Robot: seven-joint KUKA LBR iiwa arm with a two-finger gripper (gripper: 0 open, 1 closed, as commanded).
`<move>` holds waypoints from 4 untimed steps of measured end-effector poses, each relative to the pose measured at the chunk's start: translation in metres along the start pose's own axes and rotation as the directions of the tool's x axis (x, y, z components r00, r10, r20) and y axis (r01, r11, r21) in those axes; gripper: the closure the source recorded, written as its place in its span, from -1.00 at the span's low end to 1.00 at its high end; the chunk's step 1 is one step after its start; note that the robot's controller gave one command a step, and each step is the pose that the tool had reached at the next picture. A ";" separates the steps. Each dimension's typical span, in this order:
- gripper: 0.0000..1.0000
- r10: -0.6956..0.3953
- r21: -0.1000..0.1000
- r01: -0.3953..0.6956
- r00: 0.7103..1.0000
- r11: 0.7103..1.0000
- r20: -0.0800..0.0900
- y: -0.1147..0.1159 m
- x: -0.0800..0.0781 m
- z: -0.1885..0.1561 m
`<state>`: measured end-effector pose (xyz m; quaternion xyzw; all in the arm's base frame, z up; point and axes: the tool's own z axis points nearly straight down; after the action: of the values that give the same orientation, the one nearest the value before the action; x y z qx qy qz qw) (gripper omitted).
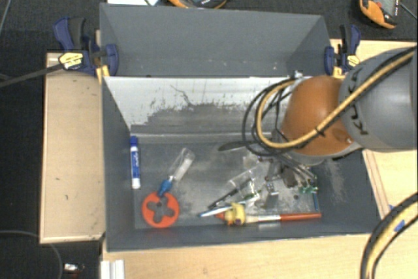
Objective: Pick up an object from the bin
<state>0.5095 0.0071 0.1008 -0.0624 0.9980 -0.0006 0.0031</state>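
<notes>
Grey metal bin [196,42], arm in from the right under its orange cover [313,117]. Gripper [279,180] low over the right half of the floor, down among a small heap of clear plastic pieces [251,174]; open or closed impossible to tell. Just in front, along the near wall, a yellow-headed tool [235,214] and a red pen [294,217]. Well apart to the left: orange disc with holes [160,209], blue-capped clear tube [176,172], blue-and-white marker [134,162] against the left wall.
</notes>
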 end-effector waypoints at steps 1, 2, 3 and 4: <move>-1.00 -0.233 -0.006 0.233 0.972 0.972 -0.003 0.051 0.026 0.000; -1.00 -0.194 0.001 0.194 0.981 0.981 0.007 0.038 0.022 0.029; 1.00 -0.152 -0.004 0.152 0.988 0.988 0.002 0.031 0.025 0.030; 1.00 -0.154 -0.004 0.154 0.988 0.988 0.002 0.031 0.025 0.030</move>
<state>0.4811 0.0346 0.0705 -0.1395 0.9902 0.0013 0.0035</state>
